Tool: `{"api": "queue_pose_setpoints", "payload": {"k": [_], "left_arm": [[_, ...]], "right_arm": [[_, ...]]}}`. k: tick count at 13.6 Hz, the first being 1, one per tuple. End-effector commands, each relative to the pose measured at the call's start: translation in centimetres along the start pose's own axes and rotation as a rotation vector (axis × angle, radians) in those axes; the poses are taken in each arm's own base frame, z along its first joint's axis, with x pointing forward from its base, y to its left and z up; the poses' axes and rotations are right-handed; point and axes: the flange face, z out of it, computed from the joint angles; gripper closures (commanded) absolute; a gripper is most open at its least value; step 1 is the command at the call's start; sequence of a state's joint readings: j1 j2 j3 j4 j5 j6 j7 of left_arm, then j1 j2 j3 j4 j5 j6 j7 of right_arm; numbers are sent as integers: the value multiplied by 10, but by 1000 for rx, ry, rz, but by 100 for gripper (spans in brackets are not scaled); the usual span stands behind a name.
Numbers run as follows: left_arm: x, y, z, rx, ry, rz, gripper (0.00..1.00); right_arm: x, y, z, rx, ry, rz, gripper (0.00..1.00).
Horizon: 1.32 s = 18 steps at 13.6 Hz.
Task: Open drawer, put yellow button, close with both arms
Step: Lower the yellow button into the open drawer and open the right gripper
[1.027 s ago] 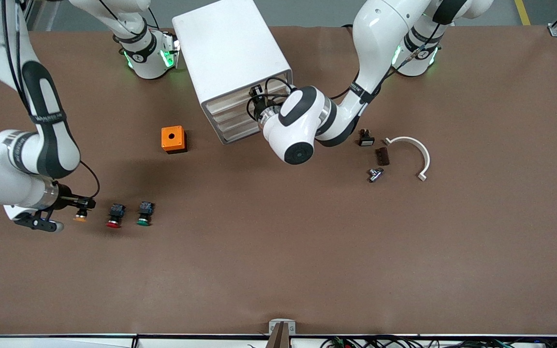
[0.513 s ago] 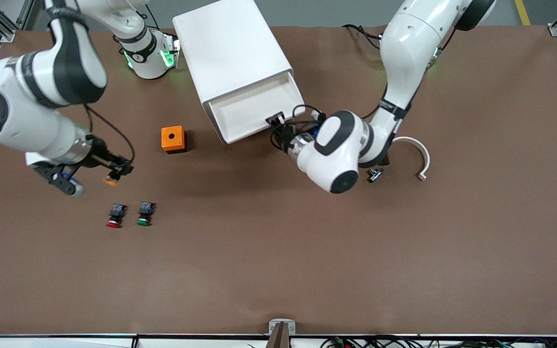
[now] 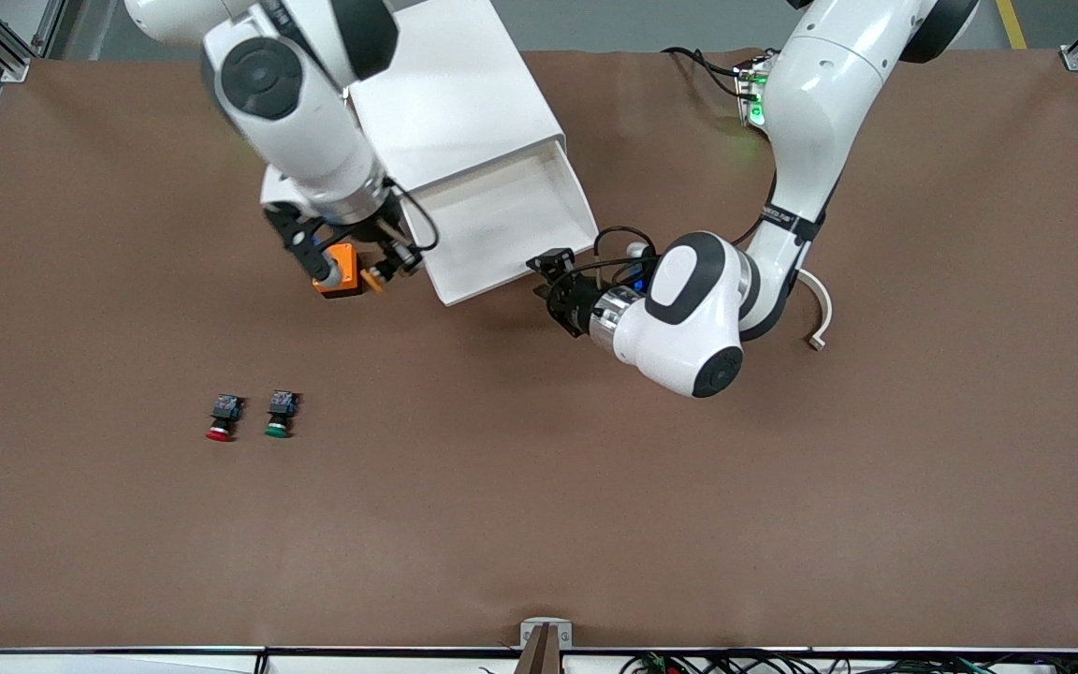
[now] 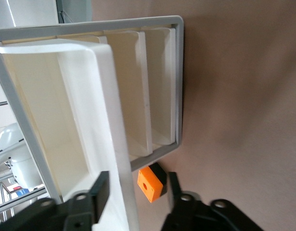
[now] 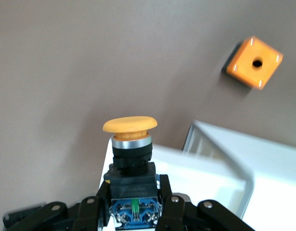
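Button clamped in right gripper over cabinet corner beside open drawer. Drawer front straddled by left gripper's parted fingers. Risk: early release, button dropped outside drawer rim.

The front view looks down from high across the table. Each wrist view peers close past its own fingers. All three share the orange block.
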<state>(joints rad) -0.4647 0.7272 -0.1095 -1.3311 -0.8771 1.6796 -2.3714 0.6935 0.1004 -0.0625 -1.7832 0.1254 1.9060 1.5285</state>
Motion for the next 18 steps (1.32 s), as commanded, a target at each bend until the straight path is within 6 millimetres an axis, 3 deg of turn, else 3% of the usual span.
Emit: {"api": "queue_pose_setpoints", "payload": {"k": [1,3,6,10,11,12,15,16,18], "left_arm": [[-2,-1,-42,-58,-26,33,0],[6,5,-59,-107,3,66,0],[23,11,-101,-239,61,182,0],[35,14,-125,-341,212,488,0],[35,15,-122,-362,300,626,0],[37,16,-120,-368,379,735,0],[30,12,-105,-379,554,967,0],[25,10,-100,-374,581,1070,0],[14,1,-84,-358,642,1214,0]], "right_arm": [[-36,-7,5,23,-8,92,100],[-71,-12,24,28,0,145,100],[-106,-17,53,28,4,211,100],[-127,-20,68,15,1,240,100],[-126,-20,67,11,-1,242,41],[-129,-20,65,13,2,235,0],[-122,-25,48,14,6,160,0],[-113,-27,32,-4,11,55,0],[-66,-31,-2,-60,12,-129,0]]}}
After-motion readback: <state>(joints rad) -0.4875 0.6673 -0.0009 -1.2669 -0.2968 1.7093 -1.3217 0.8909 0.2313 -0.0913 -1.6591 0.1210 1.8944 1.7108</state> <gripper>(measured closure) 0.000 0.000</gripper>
